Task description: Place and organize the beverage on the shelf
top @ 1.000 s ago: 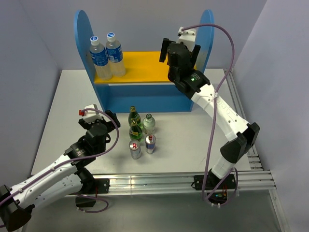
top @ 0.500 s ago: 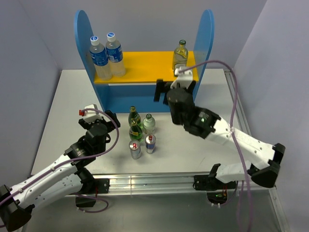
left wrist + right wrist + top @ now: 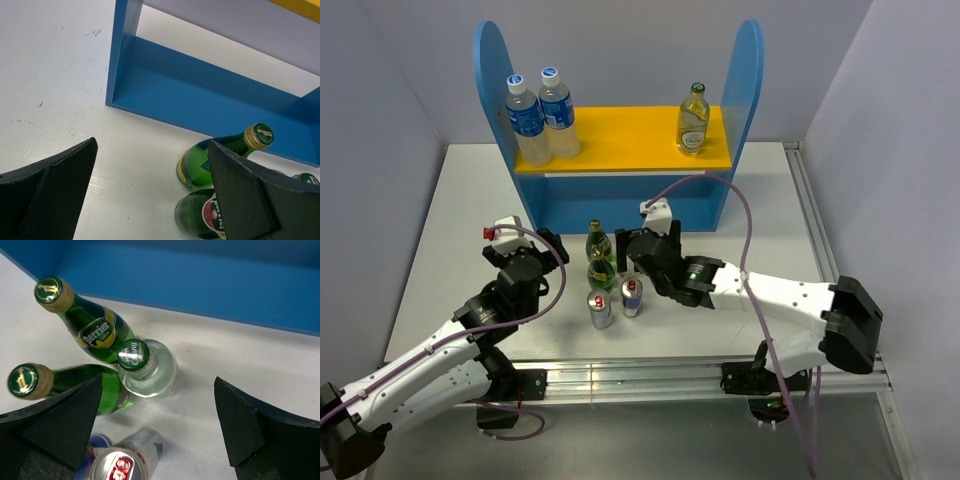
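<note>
Right pincer, wide open and empty, hovers over the clear glass bottle standing on the desk just in front of the shelf (glass: probably rigid, slick, breakable, heavyish full), best gripped squarely round its body.

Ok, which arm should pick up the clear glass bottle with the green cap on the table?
Right, I'd say. The right gripper hangs open directly above that clear glass bottle. The left gripper, also open, sits off to the side, with the dark green bottles in between.
</note>
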Motion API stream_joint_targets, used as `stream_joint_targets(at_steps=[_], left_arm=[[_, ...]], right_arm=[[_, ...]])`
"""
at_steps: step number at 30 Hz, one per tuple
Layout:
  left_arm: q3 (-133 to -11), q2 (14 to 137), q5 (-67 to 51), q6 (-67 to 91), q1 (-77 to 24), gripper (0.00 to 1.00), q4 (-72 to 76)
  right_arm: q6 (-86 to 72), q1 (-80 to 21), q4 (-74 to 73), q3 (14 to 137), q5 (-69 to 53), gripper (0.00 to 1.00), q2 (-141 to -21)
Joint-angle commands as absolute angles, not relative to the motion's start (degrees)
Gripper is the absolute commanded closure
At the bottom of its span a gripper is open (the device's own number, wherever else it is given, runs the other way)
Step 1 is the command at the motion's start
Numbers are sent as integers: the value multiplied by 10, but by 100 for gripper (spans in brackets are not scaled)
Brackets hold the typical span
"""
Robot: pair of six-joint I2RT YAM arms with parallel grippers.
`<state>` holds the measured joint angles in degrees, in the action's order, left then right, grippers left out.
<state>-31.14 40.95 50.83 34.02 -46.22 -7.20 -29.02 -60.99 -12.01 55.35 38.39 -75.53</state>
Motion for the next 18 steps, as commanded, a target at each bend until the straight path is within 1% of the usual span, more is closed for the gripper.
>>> stream_joint_targets(at_steps=[1, 6, 10, 15, 18], left_arm=[[-308, 400, 509, 352, -461, 1, -70], [-309, 401, 509, 352, -461, 1, -70], [-309, 401, 506, 352, -461, 1, -69], [-308, 401, 505, 351, -461, 1, -69], [-308, 401, 504, 352, -461, 1, -69]], right_arm=[[-303, -612, -59, 580, 379, 0, -786], [-304, -606, -51, 609, 387, 0, -844], [-306, -600, -32, 608, 390, 1, -864], [-309, -587, -26, 610, 399, 7, -882], [-312, -583, -20, 607, 407, 16, -887]])
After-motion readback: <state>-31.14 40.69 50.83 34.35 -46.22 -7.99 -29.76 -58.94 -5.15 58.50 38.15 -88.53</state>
